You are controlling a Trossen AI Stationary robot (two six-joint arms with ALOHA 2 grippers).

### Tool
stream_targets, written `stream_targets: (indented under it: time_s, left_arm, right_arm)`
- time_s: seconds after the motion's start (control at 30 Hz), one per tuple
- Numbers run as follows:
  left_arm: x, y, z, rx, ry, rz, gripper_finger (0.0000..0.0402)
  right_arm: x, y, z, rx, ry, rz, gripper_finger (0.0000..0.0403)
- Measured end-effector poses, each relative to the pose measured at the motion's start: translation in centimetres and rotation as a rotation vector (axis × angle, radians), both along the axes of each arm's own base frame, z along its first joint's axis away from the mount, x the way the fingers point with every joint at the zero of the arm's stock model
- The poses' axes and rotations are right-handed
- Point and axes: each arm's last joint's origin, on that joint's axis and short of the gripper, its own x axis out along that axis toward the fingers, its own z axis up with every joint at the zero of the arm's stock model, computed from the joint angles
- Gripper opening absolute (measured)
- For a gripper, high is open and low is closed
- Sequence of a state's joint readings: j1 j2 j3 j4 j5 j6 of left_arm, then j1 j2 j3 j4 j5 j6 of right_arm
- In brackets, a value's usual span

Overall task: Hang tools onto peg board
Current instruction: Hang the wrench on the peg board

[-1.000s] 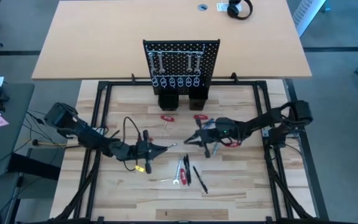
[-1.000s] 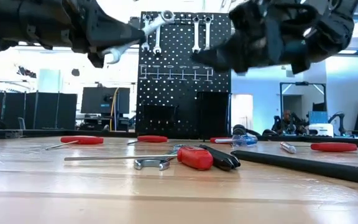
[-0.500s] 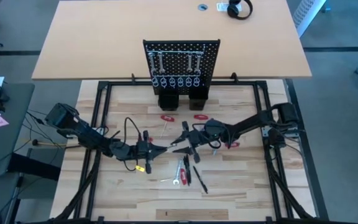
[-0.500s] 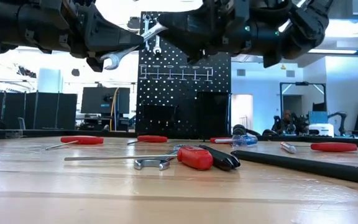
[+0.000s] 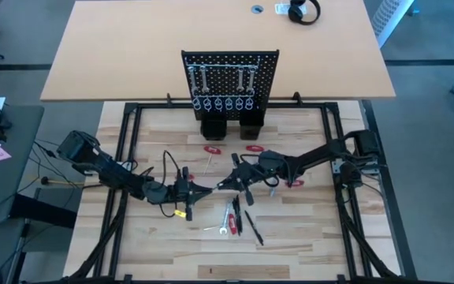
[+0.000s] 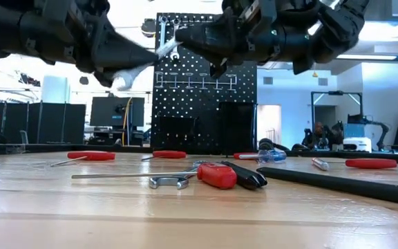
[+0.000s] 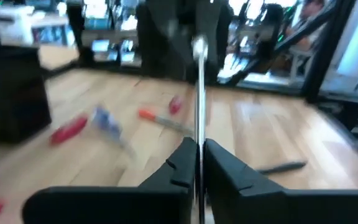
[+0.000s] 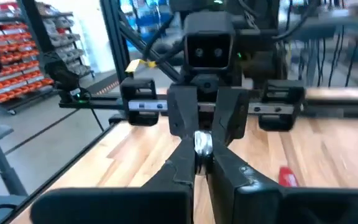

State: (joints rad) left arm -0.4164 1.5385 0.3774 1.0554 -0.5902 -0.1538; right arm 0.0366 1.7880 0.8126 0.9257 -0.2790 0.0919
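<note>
The peg board (image 5: 229,85) is stood at the far edge of the table (image 5: 306,229), centred. Before it, above mid-table, the left gripper (image 5: 205,189) and right gripper (image 5: 225,183) are met tip to tip, a wrench (image 6: 163,48) shared between them. Nearer the front edge, a cluster of tools (image 5: 237,217) is laid just below the meeting point. More tools (image 5: 211,149) are scattered between grippers and board.

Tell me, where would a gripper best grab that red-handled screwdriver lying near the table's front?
By the red handle, coming from straight above and closing across it. The handle is the thick part, while the thin shaft lies flat on the table. Mind the black tool and the silver wrench close alongside.
</note>
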Motion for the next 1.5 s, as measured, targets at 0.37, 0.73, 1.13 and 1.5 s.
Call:
stream_targets:
  time_s: [0.37, 0.73, 1.13, 1.5]
  left_arm:
    - [1.7, 0.0, -0.4, 0.024, 0.209, 0.053, 0.0059]
    - [2.4, -0.4, -0.1, 0.053, 0.303, 0.057, 0.0029]
    - [2.7, -0.5, 0.1, 0.054, 0.317, 0.06, 0.0003]
    - [4.1, 3.6, 2.6, 0.005, 0.001, -0.019, 0.0001]
  right_arm:
    - [0.9, 1.1, 1.1, -0.089, 0.148, -0.05, 0.0025]
    - [0.8, 1.0, 0.4, -0.103, 0.23, -0.06, 0.0025]
    - [0.5, 0.6, 0.6, -0.133, 0.265, -0.063, 0.0051]
    - [-4.4, 0.1, 6.2, -0.174, 0.372, -0.1, 0.006]
